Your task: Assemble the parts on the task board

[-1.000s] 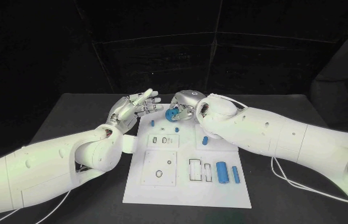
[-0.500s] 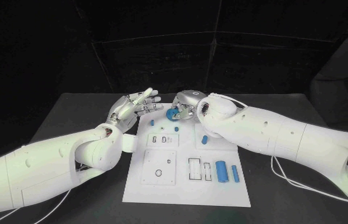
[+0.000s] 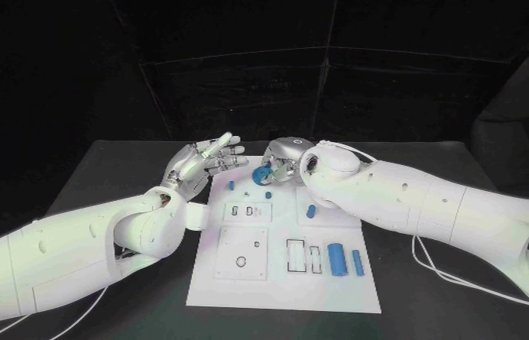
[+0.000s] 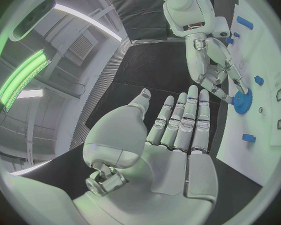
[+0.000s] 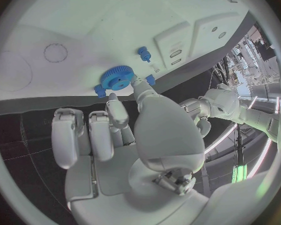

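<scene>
The white task board (image 3: pixel 281 279) lies in the middle of the black table. At its far end my right hand (image 3: pixel 284 159) pinches a blue gear (image 3: pixel 262 176) between thumb and fingertips, low over the board. The right wrist view shows the gear (image 5: pixel 118 77) at the fingertips (image 5: pixel 138 86), against the board (image 5: pixel 65 30). My left hand (image 3: pixel 204 163) is raised beside the board's far left corner, fingers straight and apart, holding nothing. The left wrist view shows the left hand's flat palm (image 4: pixel 172 135), with the right hand (image 4: pixel 212 67) and the gear (image 4: pixel 243 102) beyond it.
Small blue parts lie on the board: a peg (image 3: pixel 232 186), another (image 3: pixel 268 195), a short piece (image 3: pixel 311 212), and two cylinders (image 3: pixel 336 260) (image 3: pixel 357 263) at the near right. Rectangular slots (image 3: pixel 297 256) and a round hole (image 3: pixel 241 262) mark the near half.
The right hand with the gear has dipped very slightly toward the board. The left hand has stayed almost still.
</scene>
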Tool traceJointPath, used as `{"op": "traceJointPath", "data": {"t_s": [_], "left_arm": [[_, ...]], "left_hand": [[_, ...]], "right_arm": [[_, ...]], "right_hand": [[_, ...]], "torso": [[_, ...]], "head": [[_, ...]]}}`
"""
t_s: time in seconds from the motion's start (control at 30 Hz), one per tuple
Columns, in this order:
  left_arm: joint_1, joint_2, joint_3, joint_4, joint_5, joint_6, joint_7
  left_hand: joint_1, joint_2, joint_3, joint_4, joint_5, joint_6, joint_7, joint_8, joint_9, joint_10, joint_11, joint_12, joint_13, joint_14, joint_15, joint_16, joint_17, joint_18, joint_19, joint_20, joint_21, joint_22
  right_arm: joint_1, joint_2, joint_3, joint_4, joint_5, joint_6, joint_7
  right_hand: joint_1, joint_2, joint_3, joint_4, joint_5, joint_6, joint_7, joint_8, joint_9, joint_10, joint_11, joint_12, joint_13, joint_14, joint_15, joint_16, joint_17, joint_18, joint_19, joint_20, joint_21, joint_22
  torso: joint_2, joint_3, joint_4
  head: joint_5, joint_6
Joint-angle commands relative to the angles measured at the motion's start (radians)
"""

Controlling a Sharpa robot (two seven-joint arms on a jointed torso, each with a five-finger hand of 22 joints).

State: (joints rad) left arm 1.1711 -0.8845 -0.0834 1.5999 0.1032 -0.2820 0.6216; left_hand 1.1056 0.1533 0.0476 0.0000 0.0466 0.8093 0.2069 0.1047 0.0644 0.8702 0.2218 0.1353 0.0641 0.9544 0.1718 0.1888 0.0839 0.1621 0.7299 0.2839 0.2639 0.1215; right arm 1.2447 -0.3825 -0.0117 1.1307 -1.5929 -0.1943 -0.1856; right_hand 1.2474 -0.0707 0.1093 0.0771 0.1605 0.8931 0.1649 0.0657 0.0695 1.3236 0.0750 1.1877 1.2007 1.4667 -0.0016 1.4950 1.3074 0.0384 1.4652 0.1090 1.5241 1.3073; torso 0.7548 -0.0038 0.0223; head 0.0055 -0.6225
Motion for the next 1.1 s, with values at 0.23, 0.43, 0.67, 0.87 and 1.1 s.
{"op": "traceJointPath", "data": {"t_s": [0.23, 0.43, 0.67, 0.87, 1.1], "left_arm": [[0.002, 0.001, 0.001, -0.001, -0.004, 0.009, 0.008], [0.002, -0.002, 0.001, -0.004, -0.004, 0.008, 0.008], [0.002, 0.001, 0.001, -0.007, -0.004, 0.01, 0.007], [0.002, 0.005, 0.001, -0.01, -0.004, 0.012, 0.006], [0.002, 0.007, 0.001, -0.012, -0.004, 0.012, 0.006]], "left_hand": [[0.004, 0.01, 0.008, -0.001, 0.005, -0.006, 0.076, -0.006, -0.001, 0.002, 0.004, -0.004, -0.001, 0.002, 0.006, -0.005, -0.002, 0.018, 0.007, 0.001, 0.0, -0.002], [0.004, 0.01, 0.008, -0.001, 0.005, -0.008, 0.076, -0.007, -0.001, 0.002, 0.004, -0.005, -0.001, 0.002, 0.006, -0.006, -0.002, 0.018, 0.008, 0.001, 0.0, -0.002], [0.004, 0.01, 0.008, -0.001, 0.005, -0.008, 0.076, -0.007, -0.001, 0.002, 0.004, -0.005, -0.001, 0.002, 0.006, -0.006, -0.002, 0.018, 0.008, 0.001, 0.0, -0.002], [0.004, 0.01, 0.008, -0.001, 0.005, -0.008, 0.076, -0.007, -0.001, 0.002, 0.004, -0.005, -0.001, 0.002, 0.006, -0.006, -0.002, 0.018, 0.008, 0.001, 0.0, -0.002], [0.004, 0.01, 0.008, -0.001, 0.005, -0.008, 0.076, -0.008, -0.001, 0.002, 0.004, -0.005, -0.001, 0.002, 0.006, -0.006, -0.002, 0.018, 0.008, 0.001, 0.0, -0.002]], "right_arm": [[0.002, -0.021, 0.0, 0.016, 0.014, -0.054, 0.023], [0.002, -0.058, 0.0, 0.042, 0.06, -0.06, 0.061], [0.002, -0.06, 0.0, 0.038, 0.091, 0.004, 0.056], [0.002, -0.052, 0.0, 0.032, 0.096, 0.046, 0.055], [0.002, -0.042, 0.0, 0.021, 0.098, 0.073, 0.055]], "right_hand": [[-0.017, 0.015, -0.023, 0.02, 0.024, 0.008, 0.002, 0.006, 0.004, 0.003, 0.005, 0.018, 0.013, 0.072, 0.008, -0.002, 0.117, -0.008, 0.009, 0.009, -0.004, 0.13], [0.005, 0.029, -0.024, 0.015, 0.046, 0.021, 0.001, 0.008, 0.005, 0.018, 0.003, 0.04, 0.034, 0.073, 0.006, 0.001, 0.123, -0.009, 0.015, 0.008, -0.001, 0.138], [-0.014, 0.03, -0.046, 0.035, 0.038, 0.009, 0.002, 0.0, 0.002, 0.015, 0.005, 0.037, 0.031, 0.073, 0.008, 0.001, 0.123, -0.009, 0.013, 0.009, -0.002, 0.136], [-0.017, 0.032, -0.049, 0.038, 0.038, 0.008, 0.001, 0.0, 0.002, 0.015, 0.005, 0.037, 0.032, 0.073, 0.008, 0.001, 0.123, -0.009, 0.013, 0.009, -0.002, 0.135], [-0.009, 0.038, -0.049, 0.037, 0.038, 0.002, 0.0, -0.002, 0.001, 0.015, 0.003, 0.039, 0.033, 0.073, 0.007, 0.001, 0.124, -0.009, 0.013, 0.009, -0.002, 0.136]], "torso": [[0.0, 0.0011, -0.0004], [-0.003, 0.0015, -0.0076], [-0.002, 0.0037, -0.0083], [-0.001, 0.0021, -0.0049], [0.0, 0.0009, -0.0069]], "head": [[-0.001, 0.002], [0.001, 0.003], [-0.004, 0.004], [-0.004, 0.002], [0.0, -0.002]]}}
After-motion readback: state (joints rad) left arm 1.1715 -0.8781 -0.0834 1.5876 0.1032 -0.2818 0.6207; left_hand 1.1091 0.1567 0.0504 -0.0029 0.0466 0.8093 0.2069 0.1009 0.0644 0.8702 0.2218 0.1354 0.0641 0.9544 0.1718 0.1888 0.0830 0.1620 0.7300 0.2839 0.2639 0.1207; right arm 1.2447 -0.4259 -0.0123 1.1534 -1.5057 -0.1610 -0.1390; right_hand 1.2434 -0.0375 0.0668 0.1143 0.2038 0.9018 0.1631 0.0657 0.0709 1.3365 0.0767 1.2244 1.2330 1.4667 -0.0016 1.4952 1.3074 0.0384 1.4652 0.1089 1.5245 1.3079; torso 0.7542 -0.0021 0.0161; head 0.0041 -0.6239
